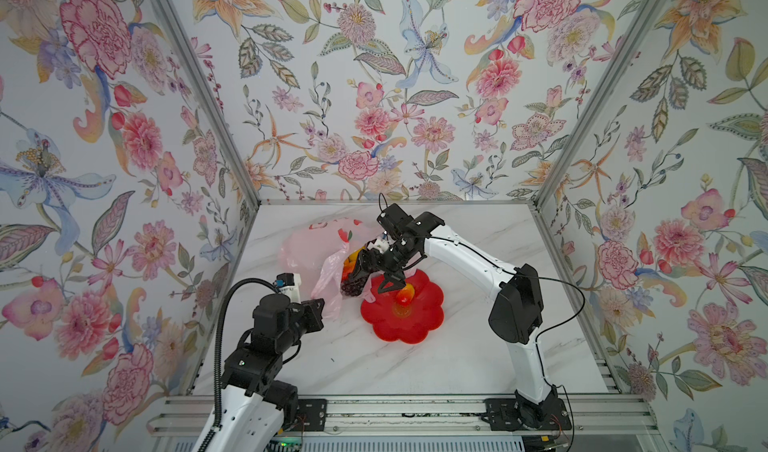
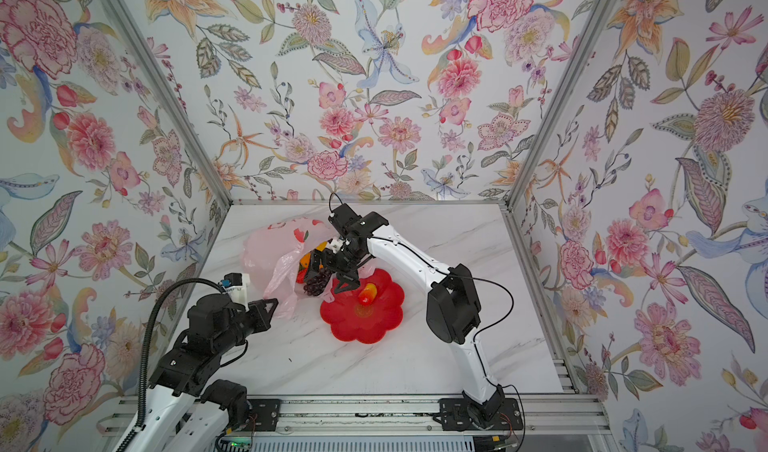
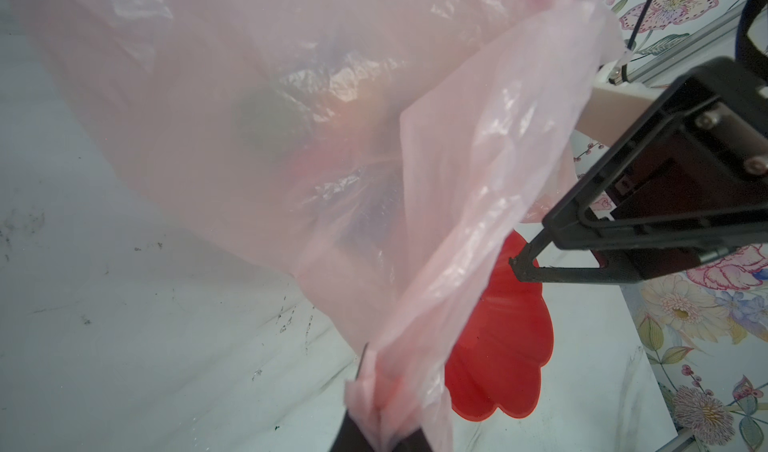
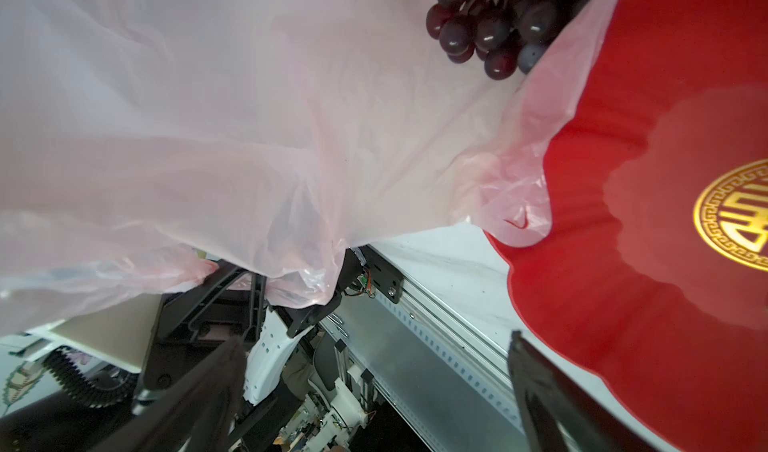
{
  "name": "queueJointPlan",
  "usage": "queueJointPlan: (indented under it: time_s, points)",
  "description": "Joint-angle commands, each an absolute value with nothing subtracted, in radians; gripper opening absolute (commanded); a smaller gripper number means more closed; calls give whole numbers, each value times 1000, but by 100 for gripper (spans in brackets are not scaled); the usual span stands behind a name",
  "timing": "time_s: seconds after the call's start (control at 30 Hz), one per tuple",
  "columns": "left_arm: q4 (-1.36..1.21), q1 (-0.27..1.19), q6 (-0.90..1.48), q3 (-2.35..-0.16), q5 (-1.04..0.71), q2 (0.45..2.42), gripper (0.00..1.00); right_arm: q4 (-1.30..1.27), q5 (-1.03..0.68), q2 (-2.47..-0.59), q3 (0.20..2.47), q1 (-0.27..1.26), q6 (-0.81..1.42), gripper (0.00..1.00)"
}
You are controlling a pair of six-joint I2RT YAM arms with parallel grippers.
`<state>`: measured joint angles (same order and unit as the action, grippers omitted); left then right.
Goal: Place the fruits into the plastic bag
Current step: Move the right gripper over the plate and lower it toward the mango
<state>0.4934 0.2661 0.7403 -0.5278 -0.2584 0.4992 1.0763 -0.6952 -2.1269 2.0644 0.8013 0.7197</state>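
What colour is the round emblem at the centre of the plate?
Gold, a fret-bordered emblem on the red plate; clearest in the right wrist view.

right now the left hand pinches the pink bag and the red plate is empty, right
Not quite. The left hand does pinch the pink bag, but the red plate is not empty: both top views show one mango on it.

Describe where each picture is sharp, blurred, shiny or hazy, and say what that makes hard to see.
Both top views: even light, sharp, weak shadows; the plate is crisp. Left wrist view: the bag fills the frame as haze with shiny creases, fruit inside only smudges. Right wrist view: grapes sharp, the right gripper a dark blur.
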Motion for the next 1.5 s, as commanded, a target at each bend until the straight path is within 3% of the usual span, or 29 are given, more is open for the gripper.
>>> queueJointPlan:
  time_s: [0.0, 0.3, 0.7, 1.47]
  points:
    - [487, 256, 723, -514, -270, 498, 0, 1227, -642, -2154, 2101, 812, 628, 99]
    - [487, 255, 723, -513, -272, 499, 0, 1342, -421, -2120, 2080, 830, 553, 99]
    - [487, 255, 723, -512, -275, 505, 0, 1286, -34, -2087, 1967, 851, 607, 99]
    - [486, 256, 722, -512, -279, 514, 0, 1028, 62, -2114, 1794, 810, 744, 84]
